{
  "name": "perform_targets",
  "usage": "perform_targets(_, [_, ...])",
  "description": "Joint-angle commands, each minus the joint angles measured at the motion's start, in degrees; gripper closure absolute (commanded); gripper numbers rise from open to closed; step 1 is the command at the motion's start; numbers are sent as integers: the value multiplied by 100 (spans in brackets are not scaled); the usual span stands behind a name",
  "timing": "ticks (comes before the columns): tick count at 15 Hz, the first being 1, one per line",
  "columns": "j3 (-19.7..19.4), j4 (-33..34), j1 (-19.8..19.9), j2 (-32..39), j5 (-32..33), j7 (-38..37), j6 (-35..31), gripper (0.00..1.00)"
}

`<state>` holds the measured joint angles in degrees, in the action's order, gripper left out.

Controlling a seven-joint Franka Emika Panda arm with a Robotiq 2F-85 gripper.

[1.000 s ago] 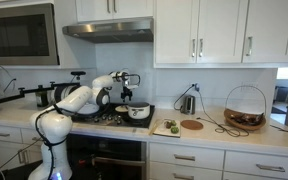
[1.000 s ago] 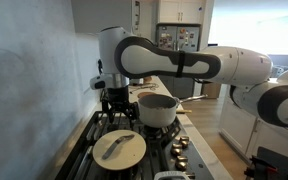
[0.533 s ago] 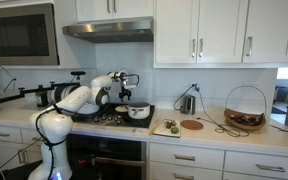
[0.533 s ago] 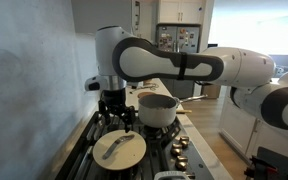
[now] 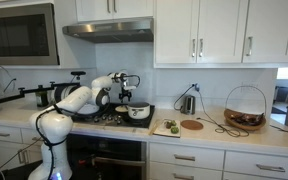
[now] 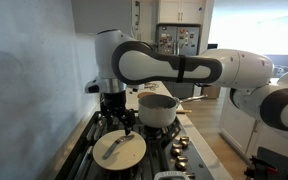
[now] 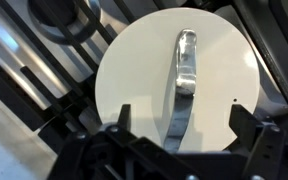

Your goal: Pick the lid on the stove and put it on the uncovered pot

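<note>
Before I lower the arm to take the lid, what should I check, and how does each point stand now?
1. Jaws open: ok. In the wrist view they stand apart.
2. Handle of the lid between the jaws: ok. It runs down the middle of the gap.
3. Lid free: ok. It lies flat on the stove with nothing on it.
4. Jaws down at the handle: not ok. In an exterior view they hang above the lid.
5. Pot uncovered: ok. Its top is open, and it stands beside the lid.
6. Lift needed to pass over the pot's rim: cannot tell.
</note>
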<state>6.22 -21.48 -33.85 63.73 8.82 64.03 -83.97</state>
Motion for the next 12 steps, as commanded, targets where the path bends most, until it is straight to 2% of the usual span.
perform_targets(1, [-70,59,13,129,-77,-213,163,0])
perform_targets(12, [-44,135,26,438,-109,-294,220,0])
